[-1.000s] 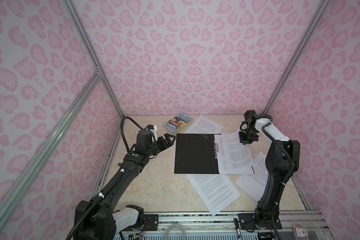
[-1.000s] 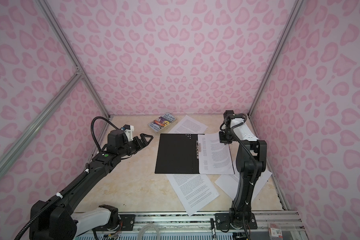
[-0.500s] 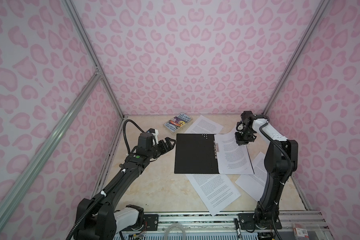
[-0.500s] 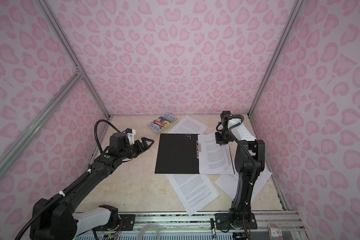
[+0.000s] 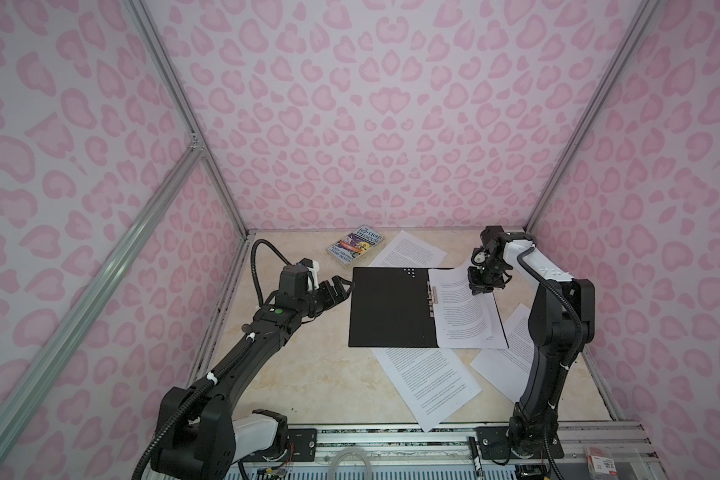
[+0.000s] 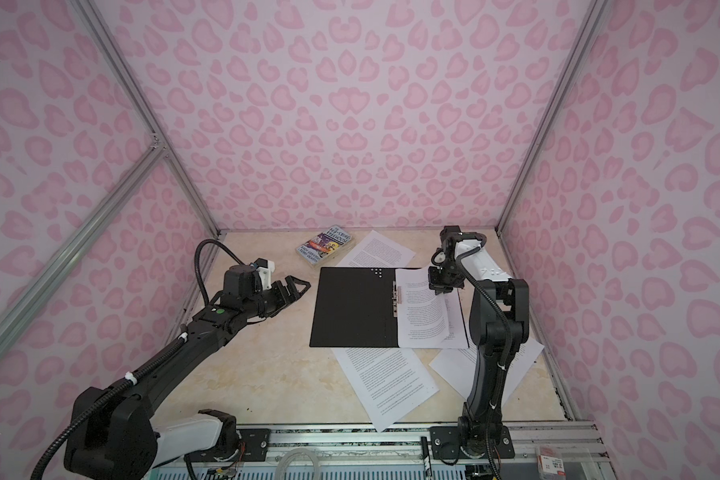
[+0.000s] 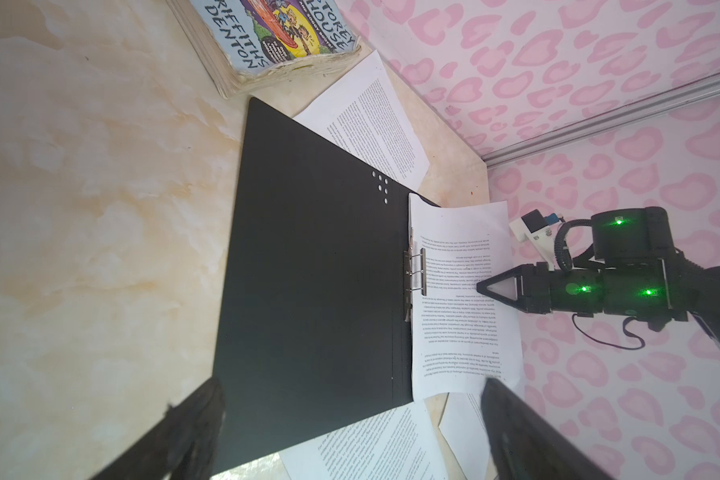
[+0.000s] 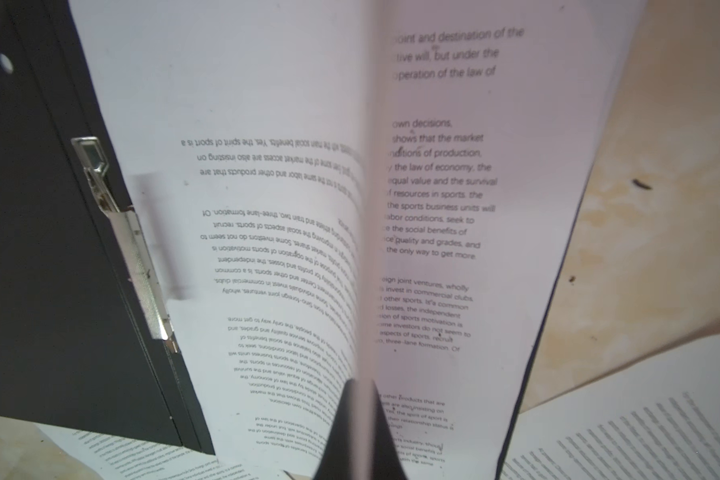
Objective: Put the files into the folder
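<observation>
Files point(image 5: 427, 384) loading under way: right tool point(image 5: 479, 289) clamps one sheet point(image 5: 468, 320) over the folder point(image 5: 391, 307); left tool point(image 5: 341, 291) stands apart beside it. Next: lay flat, release.

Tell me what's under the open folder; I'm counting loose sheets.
From under the folder poke a far sheet and a near sheet. Anything wholly beneath is hidden.

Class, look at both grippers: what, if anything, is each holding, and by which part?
Right gripper pinches the top sheet in the folder by its right edge; left gripper is open, empty.
</observation>
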Motion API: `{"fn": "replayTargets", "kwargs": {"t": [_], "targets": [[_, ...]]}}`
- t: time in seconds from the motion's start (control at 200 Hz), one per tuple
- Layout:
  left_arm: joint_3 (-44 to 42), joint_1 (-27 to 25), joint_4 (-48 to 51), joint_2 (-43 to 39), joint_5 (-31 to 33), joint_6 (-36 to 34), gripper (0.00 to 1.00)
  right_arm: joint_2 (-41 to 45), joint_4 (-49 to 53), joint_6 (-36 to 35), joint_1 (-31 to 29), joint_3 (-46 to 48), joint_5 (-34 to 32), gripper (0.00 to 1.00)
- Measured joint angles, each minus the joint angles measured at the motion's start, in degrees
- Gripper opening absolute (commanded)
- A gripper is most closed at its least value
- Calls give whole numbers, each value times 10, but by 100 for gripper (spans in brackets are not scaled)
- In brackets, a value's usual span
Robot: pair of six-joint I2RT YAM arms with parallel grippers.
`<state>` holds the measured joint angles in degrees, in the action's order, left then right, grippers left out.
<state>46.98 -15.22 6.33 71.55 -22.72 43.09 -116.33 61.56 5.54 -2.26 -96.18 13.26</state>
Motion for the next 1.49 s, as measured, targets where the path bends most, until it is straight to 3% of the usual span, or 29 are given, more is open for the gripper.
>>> {"fn": "replayTargets", "kwargs": {"t": [0.17, 0.215, 0.335, 0.36, 0.365, 0.375, 0.395, 0.87, 1.175, 1.495], "targets": [[0, 0, -1, 4, 0, -2, 97, 0, -3, 3, 0, 4, 7, 0], [0, 0, -1, 5, 0, -2, 97, 0, -4, 3, 0, 4, 7, 8], [0, 1, -1, 8, -1, -2, 97, 0, -5, 4, 0, 4, 6, 45], [0, 1, -1, 9, -1, -2, 97, 0, -5, 5, 0, 4, 4, 64], [0, 1, -1, 9, -1, -2, 97, 0, -5, 4, 0, 4, 4, 81], [0, 1, -1, 10, -2, -2, 97, 0, -5, 4, 0, 4, 3, 94], [0, 1, -1, 11, -2, -2, 97, 0, -5, 5, 0, 4, 2, 99], [1, 4, -1, 12, -12, -6, 97, 43, -16, 28, 0, 2, -75, 99], [-6, 6, 9, 50, -58, 19, 97, 141, -49, 54, 5, 67, -94, 98], [-11, -24, 10, 143, -116, 19, 99, 132, -85, 80, -150, 128, -16, 78]]}}
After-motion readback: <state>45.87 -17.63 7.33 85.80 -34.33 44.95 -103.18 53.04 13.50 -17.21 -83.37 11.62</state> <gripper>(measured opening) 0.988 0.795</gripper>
